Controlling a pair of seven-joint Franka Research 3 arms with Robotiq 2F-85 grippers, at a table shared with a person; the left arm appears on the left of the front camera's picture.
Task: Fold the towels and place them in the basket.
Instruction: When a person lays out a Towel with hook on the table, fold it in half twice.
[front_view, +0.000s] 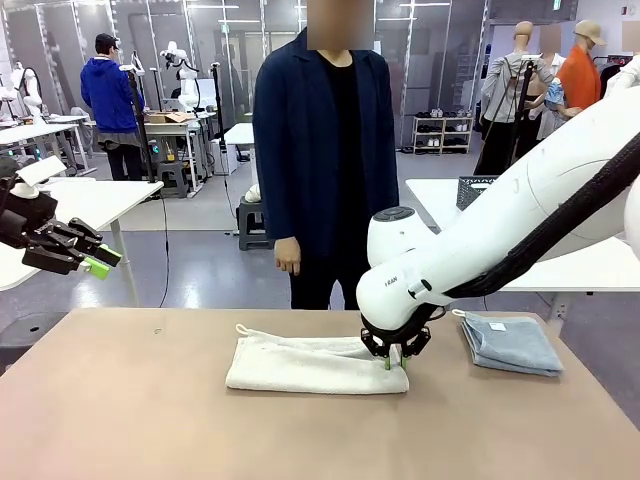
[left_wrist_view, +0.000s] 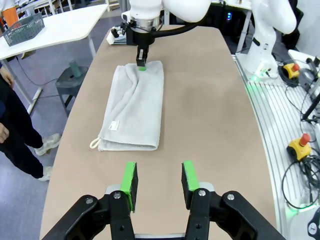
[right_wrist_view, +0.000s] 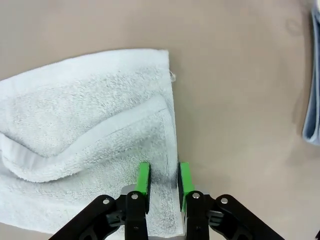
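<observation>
Right end effector (right_wrist_view: 161, 181) down on the near right corner of the cream-white towel (front_view: 315, 362), fingers narrowly apart with terry between them; grip uncertain. Towel folded lengthwise, mid-table (front_view: 150, 420). Blue-grey towel (front_view: 512, 342) folded, far right. Left end effector (left_wrist_view: 159, 182) spread, empty, raised.

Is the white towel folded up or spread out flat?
Folded. The cream-white towel lies as a long narrow strip, one layer lapped over another; its doubled edge shows beside the right hand.

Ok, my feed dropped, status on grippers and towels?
Left gripper open, raised off-table. Right gripper down on cream towel, jaws partly open. Blue-grey towel folded, nothing in the way.
</observation>
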